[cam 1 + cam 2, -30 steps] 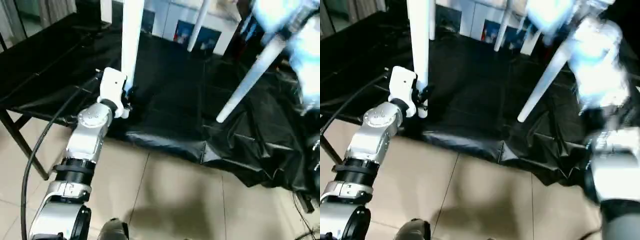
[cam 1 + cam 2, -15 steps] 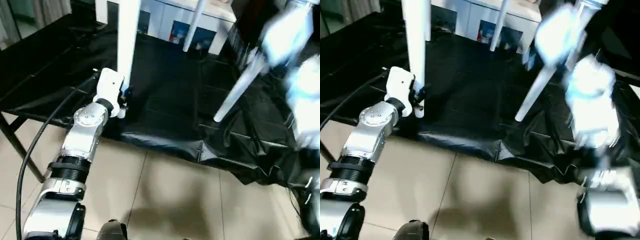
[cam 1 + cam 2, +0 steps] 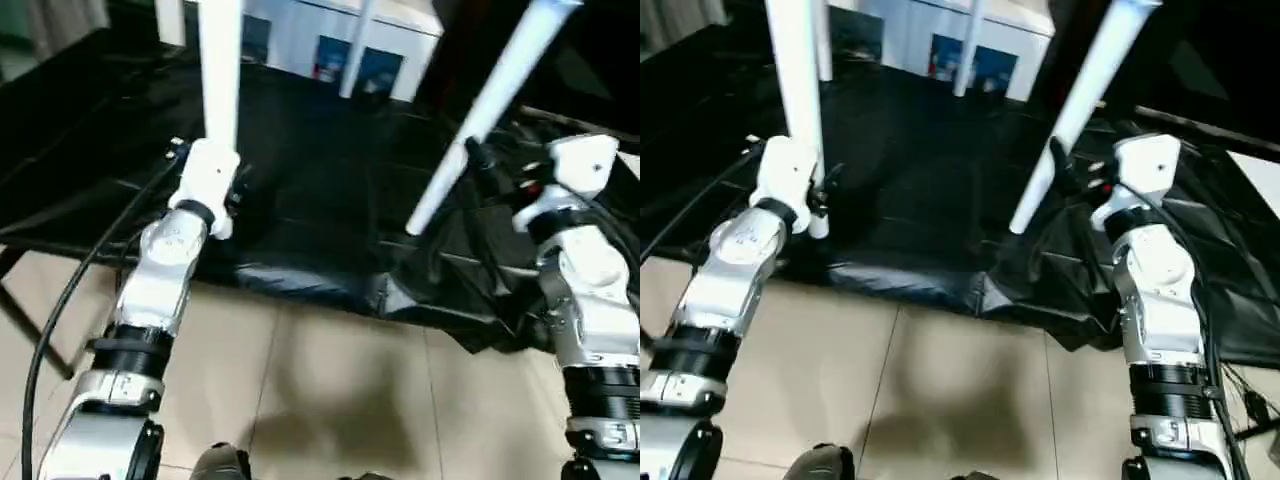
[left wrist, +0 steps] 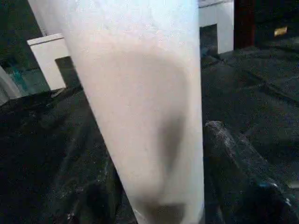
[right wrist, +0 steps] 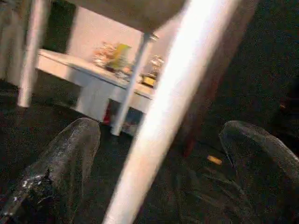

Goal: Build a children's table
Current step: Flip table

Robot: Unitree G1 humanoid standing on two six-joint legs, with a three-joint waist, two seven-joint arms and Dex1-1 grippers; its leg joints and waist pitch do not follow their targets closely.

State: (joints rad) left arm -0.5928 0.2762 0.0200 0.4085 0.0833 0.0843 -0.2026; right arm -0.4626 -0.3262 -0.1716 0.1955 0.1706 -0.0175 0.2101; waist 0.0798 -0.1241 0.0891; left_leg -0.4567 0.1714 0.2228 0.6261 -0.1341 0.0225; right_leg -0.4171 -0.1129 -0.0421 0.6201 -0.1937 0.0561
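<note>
Beige tiled floor [image 3: 330, 380] (glossy), black-draped work table [image 3: 320, 190], white cabinet [image 3: 330, 40] behind.

My forearms are brushed silver, jointed with black ribbed collars and round silver caps set with small screws. White housings top both wrists. A black cable [image 3: 70, 290] loops along my left arm [image 3: 150, 300]; my fingers [image 5: 56, 163] are scuffed black.

Four white table legs [image 3: 795, 70] [image 3: 1075, 105] stand over the black-cloth counter [image 3: 920, 190]. The left end effector [image 3: 820, 195] sits against the upright near leg's lower end; the right end effector [image 3: 1065, 170] is beside the slanted leg. A white cabinet [image 3: 940, 40] stands behind.
</note>
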